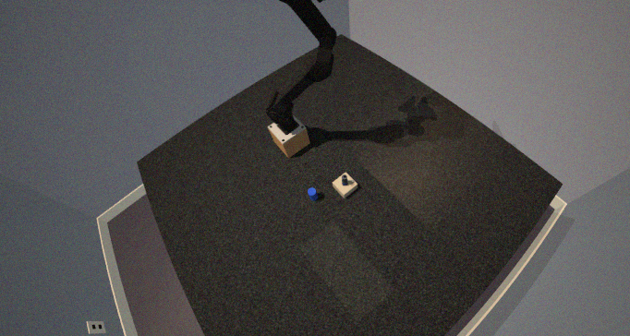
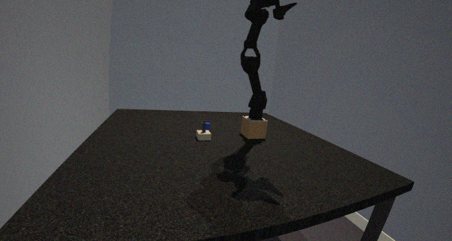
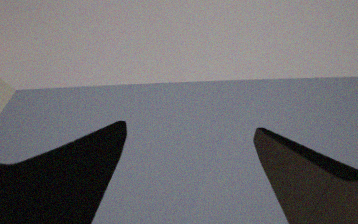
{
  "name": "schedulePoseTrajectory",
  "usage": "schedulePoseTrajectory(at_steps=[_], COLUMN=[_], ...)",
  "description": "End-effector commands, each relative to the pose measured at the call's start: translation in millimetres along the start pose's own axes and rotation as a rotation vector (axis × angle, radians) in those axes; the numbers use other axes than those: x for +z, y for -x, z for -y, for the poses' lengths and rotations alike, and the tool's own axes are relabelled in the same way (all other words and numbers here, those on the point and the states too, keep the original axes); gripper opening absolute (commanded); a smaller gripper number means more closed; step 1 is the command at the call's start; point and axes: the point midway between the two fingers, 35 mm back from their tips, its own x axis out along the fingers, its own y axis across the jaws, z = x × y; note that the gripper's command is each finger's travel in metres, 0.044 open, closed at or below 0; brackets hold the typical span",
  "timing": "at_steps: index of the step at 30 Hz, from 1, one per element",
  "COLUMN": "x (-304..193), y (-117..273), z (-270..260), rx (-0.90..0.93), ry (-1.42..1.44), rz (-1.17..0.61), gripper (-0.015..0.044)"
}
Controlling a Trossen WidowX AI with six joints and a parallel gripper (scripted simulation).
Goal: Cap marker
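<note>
A dark marker (image 1: 345,180) (image 2: 203,127) stands upright in the pale holder block (image 1: 344,189) (image 2: 203,136), its tip bare. The blue cap (image 1: 312,194) (image 2: 208,126) stands on the dark table (image 1: 259,240) (image 2: 139,185) a short way from the block; in the exterior view it is partly hidden behind the marker. My gripper (image 3: 191,131) is wide open and empty, with only wall and ceiling beyond its fingers. It is raised high above the table, far from cap and marker, and is partly cut off at the top of the exterior view.
The arm's base stands on a wooden box (image 1: 293,143) (image 2: 254,128) with a white top, near the holder block and cap. The arm rises from it and casts a shadow on the table. Walls stand behind the table.
</note>
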Motion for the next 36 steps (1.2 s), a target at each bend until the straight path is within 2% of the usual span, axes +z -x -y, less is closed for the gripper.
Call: schedulePoseTrajectory(at_steps=[1,6,14,19,28,36], x=[-2,-51,-137,-187,-277,-331], y=[0,-5,7,30,109,204], z=[-1,-15,-35,-45,-56,-49], rx=[0.002,0.077,0.264,0.404,0.748,1.067], ry=[0.007,0.19,0.462,0.6,0.772,0.822], rz=[-0.003,-0.081,-0.224,-0.308,-0.43,-0.603], gripper=[0.0374,0.0248,0.0248,0.0248,0.0248,0.0248])
